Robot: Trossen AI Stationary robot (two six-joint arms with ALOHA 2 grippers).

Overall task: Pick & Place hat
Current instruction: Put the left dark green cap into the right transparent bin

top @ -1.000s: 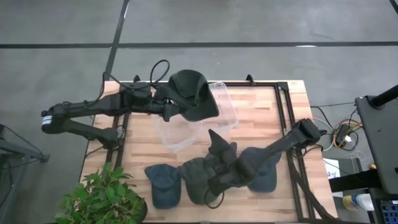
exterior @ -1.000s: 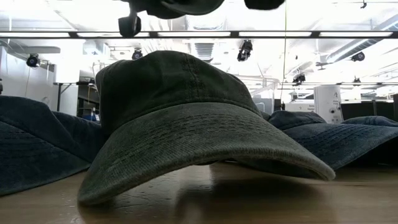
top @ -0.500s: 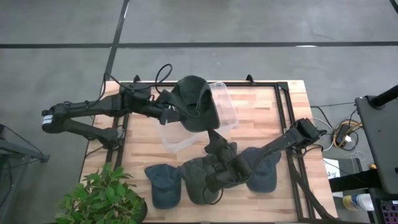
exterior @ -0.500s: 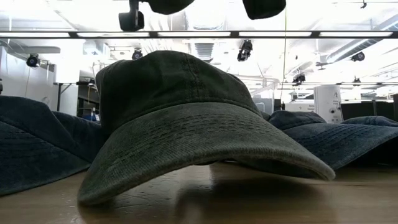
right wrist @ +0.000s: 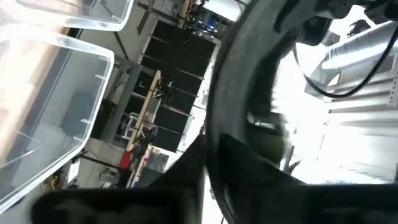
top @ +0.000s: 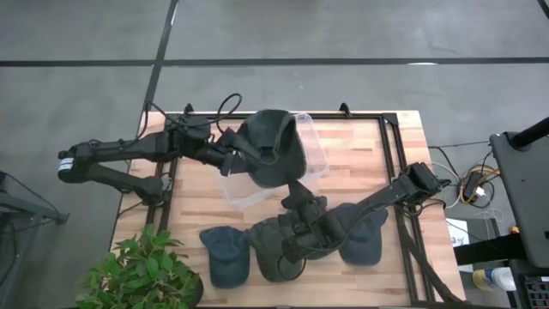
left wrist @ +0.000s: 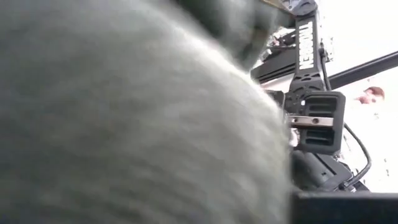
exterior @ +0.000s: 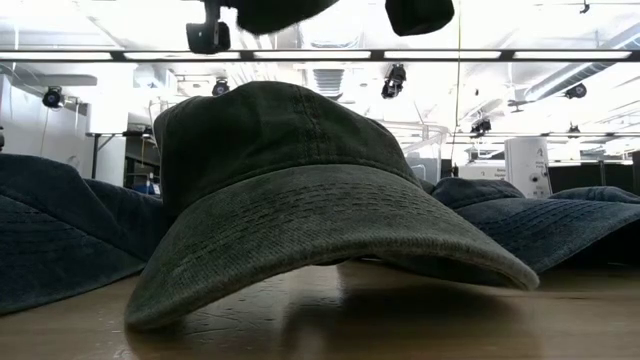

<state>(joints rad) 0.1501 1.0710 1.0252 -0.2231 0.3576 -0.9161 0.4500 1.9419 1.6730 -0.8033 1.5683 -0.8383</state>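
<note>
Dark green hat point(top: 273, 154) held over clear bin point(top: 249, 193), clamped in left end effector point(top: 236, 154); right end effector point(top: 296, 249) state unclear.

Matt, woven-cloth hat point(exterior: 290, 190), glossy clear-plastic bin point(top: 313, 154), smooth pale wood-plank table point(top: 360, 163).

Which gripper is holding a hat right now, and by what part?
The left gripper holds the dark green hat by its edge, above the clear bin. The right's hold cannot be told.

Clear plastic bin point(top: 296, 163) in the middle of the tabletop point(top: 360, 163), held cap point(top: 273, 156) above the bin, four caps in a row near the front edge, cap point(top: 225, 255) leftmost, two caps in the middle, cap point(top: 362, 242) rightmost, potted plant point(top: 141, 273) at the front left corner
</note>
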